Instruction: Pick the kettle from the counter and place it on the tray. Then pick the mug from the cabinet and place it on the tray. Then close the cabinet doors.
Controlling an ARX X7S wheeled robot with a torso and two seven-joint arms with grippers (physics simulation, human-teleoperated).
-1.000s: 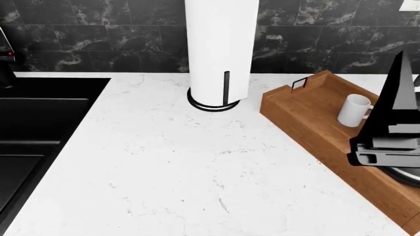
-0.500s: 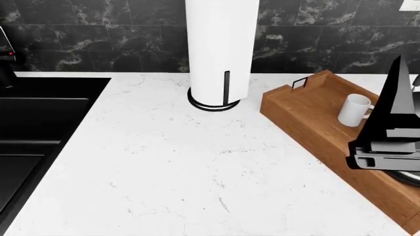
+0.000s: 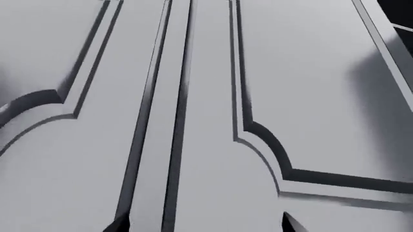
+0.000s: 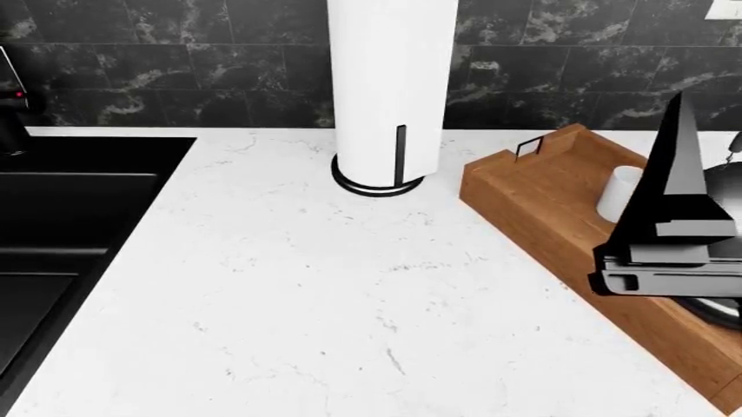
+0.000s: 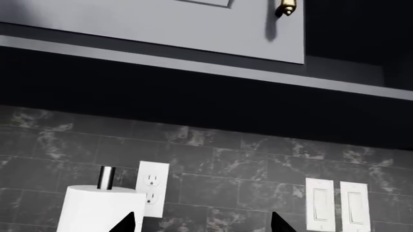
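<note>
A flat white marble-look counter with faint grey veins fills most of the head view, backed by a wall of dark marbled tiles. At the left edge a black recessed surface is set into the counter. A tall white paper-towel roll stands upright on a round black base near the back wall.

To the right of the roll, a rectangular brown plank-wood tray with raised sides lies at an angle on the counter, with a thin metal wire handle at its far short end. A small plain white cylindrical mug stands upright inside the tray, partly hidden behind a dark, wedge-shaped part of the right arm. At the right edge, slivers of a shiny grey metal kettle show on the tray, mostly hidden.

The left wrist view shows only pale grey panelled cabinet doors, very close, with raised moulding. The right wrist view looks up at a grey cabinet door with a small brass knob, the tiled wall, a white wall socket and white light switches.

Only dark fingertip tips show at the edge of each wrist view, with a gap between them and nothing in it; how far either gripper is open cannot be told.
</note>
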